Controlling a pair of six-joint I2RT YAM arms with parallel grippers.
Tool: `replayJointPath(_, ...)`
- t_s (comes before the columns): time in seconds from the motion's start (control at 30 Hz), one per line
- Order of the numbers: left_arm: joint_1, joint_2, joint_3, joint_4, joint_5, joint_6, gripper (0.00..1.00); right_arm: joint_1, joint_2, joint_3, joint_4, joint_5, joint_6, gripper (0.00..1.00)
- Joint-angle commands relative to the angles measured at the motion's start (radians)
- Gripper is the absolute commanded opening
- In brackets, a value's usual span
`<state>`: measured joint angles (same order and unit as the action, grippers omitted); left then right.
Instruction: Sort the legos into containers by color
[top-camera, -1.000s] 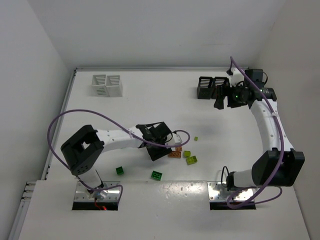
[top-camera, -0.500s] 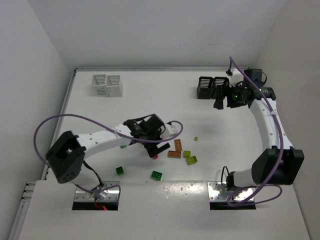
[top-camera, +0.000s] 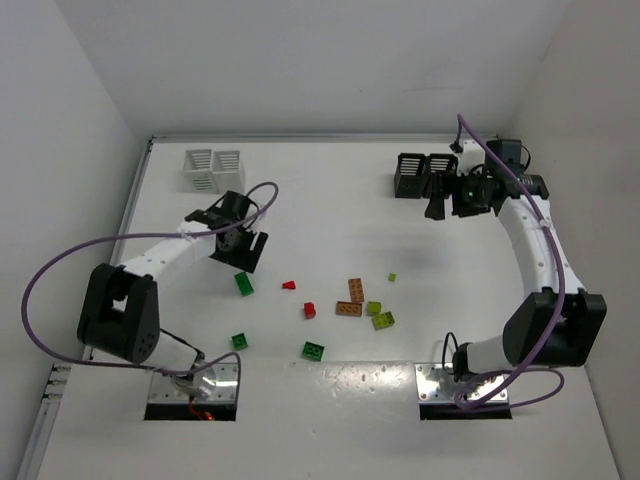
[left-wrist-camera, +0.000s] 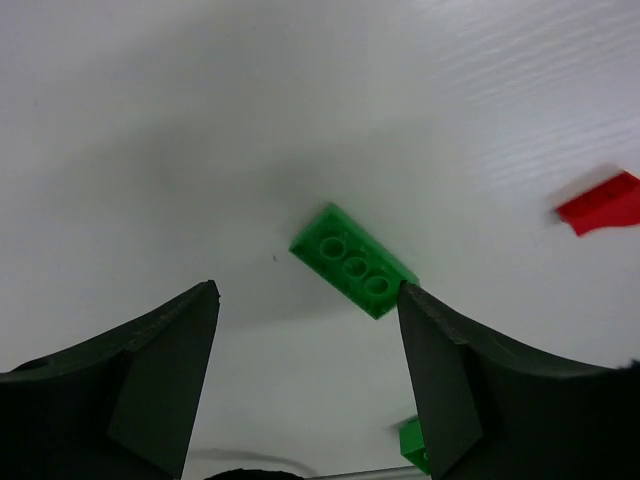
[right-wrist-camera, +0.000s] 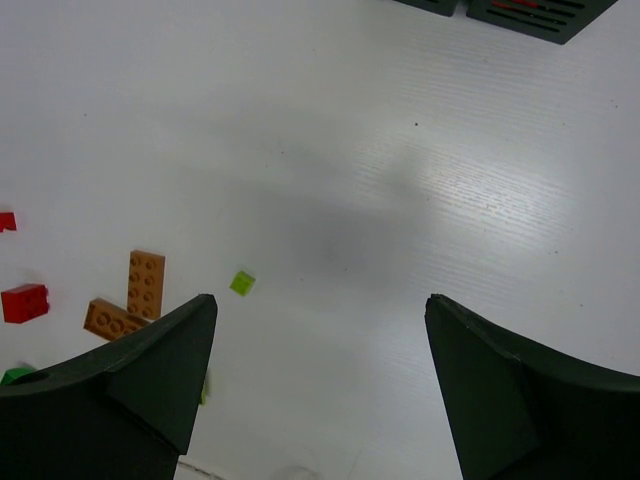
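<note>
**A:** What has your left pincer got?
**B:** Nothing. My left pincer (top-camera: 244, 258) hangs with its jaws spread wide, between the white bins (top-camera: 214, 171) and the loose bricks. A green brick (left-wrist-camera: 352, 262) lies flat on the table (top-camera: 330, 220) under the gap, not gripped.
**A:** And the right?
**B:** My right pincer (right-wrist-camera: 318, 300) is also spread wide and empty, just beside the black bins (top-camera: 425, 176).
**A:** Where are the other bricks?
**B:** Loose mid-table, apart from both bin pairs. There is a red wedge (top-camera: 288, 285), a red brick (top-camera: 309, 310) and 2 orange bricks (top-camera: 356, 290) set close in an L. Beside those lie 2 lime bricks (top-camera: 383, 321) and a lime chip (top-camera: 392, 277). 2 dark green bricks (top-camera: 314, 350) sit nearer my bases.
</note>
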<state>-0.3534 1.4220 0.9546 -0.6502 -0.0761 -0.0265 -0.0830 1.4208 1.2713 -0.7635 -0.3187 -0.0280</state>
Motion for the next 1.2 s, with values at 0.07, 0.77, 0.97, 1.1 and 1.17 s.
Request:
replayJointPath(0.07,0.119,0.100,0.023,-0.045,-0.042,-0.121,0.78,-0.003,0.004,-0.012,0.029,-0.019,0.017,0.85)
replayJointPath(0.77,0.099,0.130,-0.008,0.015,0.162,-0.170,0.77,-0.003,0.033,-0.010,0.029,-0.010,0.017,0.85)
replayJointPath(0.97,0.120,0.190,0.001,0.015,0.110,-0.214,0.79,-0.003,0.033,-0.010,0.029,0.000,0.007,0.85)
replayJointPath(1.1,0.120,0.199,-0.008,0.024,0.110,-0.225,0.79,-0.003,0.033,-0.010,0.029,0.000,0.007,0.85)
replayJointPath(1.17,0.120,0.212,-0.008,0.024,0.110,-0.225,0.77,-0.003,0.043,-0.010,0.029,0.000,0.007,0.85)
